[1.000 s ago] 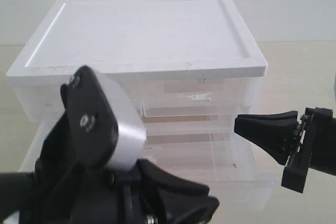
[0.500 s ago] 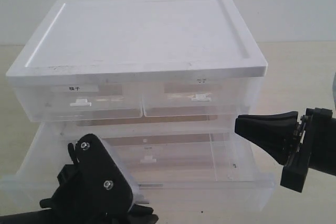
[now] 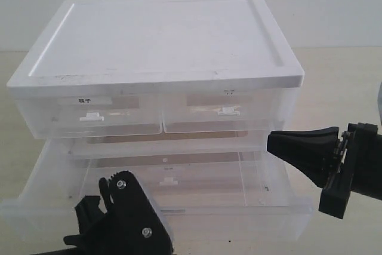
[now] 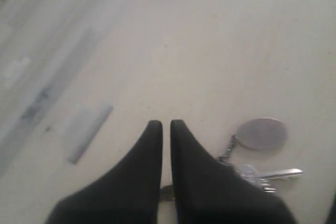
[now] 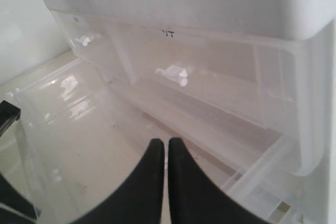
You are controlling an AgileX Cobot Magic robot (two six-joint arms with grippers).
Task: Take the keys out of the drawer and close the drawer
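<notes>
In the left wrist view my left gripper (image 4: 166, 124) is shut above the beige table, and a dark bit shows low in the slit between its fingers. The keys (image 4: 265, 173) and their oval grey tag (image 4: 261, 133) on a short chain stick out from beside one finger. In the exterior view only the left arm's black wrist (image 3: 128, 222) shows, low in front of the pulled-out clear drawer (image 3: 280, 210), where no keys are visible. My right gripper (image 3: 270, 143) is shut and empty at the drawer's right side, pointing over the drawer's floor (image 5: 68, 129).
The drawer belongs to a clear plastic cabinet with a white top (image 3: 161, 34). Two small closed drawers (image 3: 89, 117) sit in the row above it. Beige table (image 3: 340, 88) shows to the right of the cabinet.
The left arm has sunk from in front of the cabinet to the bottom edge of the exterior view, uncovering the open drawer. The right gripper has not moved.
</notes>
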